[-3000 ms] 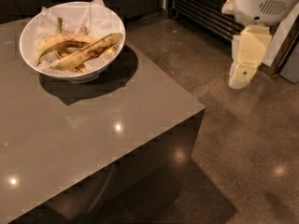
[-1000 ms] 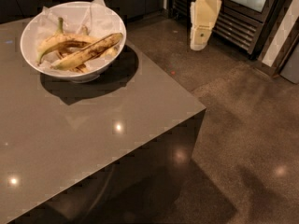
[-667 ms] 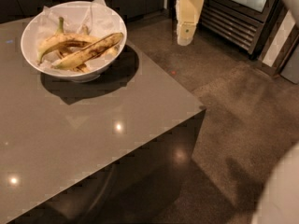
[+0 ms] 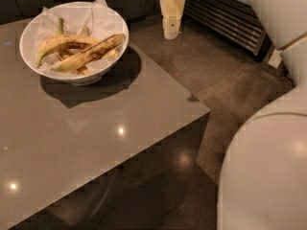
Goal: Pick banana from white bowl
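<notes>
The white bowl [image 4: 33,32], lined with crinkled white paper, stands at the far left of the grey table [image 4: 86,143]. The banana [image 4: 91,52], long and nearly straight with dark-brown streaks, lies across the bowl. A shorter curved banana [image 4: 56,43] with an upright green stem lies behind it. My gripper [image 4: 171,14] hangs at the top of the view, to the right of the bowl and beyond the table's edge, above the floor. It holds nothing that I can see.
My arm's cream-coloured body [image 4: 268,162] fills the right side of the view. A dark slatted grille [image 4: 225,20] runs along the back right. The table's right corner [image 4: 207,111] juts toward the brown floor [image 4: 225,75].
The gripper has moved left from the far right toward the bowl's side. The arm's large body has come into view on the right. The bowl and bananas have not moved.
</notes>
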Motion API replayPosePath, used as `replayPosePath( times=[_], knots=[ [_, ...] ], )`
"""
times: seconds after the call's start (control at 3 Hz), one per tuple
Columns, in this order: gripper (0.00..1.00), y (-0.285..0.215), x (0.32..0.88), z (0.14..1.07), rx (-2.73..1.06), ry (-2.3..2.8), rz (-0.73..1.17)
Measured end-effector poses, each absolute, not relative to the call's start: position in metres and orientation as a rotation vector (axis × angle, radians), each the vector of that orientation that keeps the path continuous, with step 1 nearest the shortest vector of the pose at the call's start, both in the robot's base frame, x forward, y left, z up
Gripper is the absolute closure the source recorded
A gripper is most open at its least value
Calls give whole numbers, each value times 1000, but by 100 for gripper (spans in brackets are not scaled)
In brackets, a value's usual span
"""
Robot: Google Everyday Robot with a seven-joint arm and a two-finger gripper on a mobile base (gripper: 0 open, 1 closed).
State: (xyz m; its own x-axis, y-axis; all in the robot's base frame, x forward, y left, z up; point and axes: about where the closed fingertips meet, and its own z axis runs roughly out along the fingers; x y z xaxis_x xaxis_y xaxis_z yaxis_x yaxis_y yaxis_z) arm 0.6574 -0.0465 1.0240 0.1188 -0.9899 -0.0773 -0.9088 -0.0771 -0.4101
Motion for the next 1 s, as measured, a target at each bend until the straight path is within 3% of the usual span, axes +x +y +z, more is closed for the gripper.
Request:
replayPosePath(
  times=[0.33, 1.0],
  knots=[
    [0, -42, 663, 1022, -2038, 1822, -293],
    [0, 24, 684, 1027, -2117, 1628, -128]
  ],
)
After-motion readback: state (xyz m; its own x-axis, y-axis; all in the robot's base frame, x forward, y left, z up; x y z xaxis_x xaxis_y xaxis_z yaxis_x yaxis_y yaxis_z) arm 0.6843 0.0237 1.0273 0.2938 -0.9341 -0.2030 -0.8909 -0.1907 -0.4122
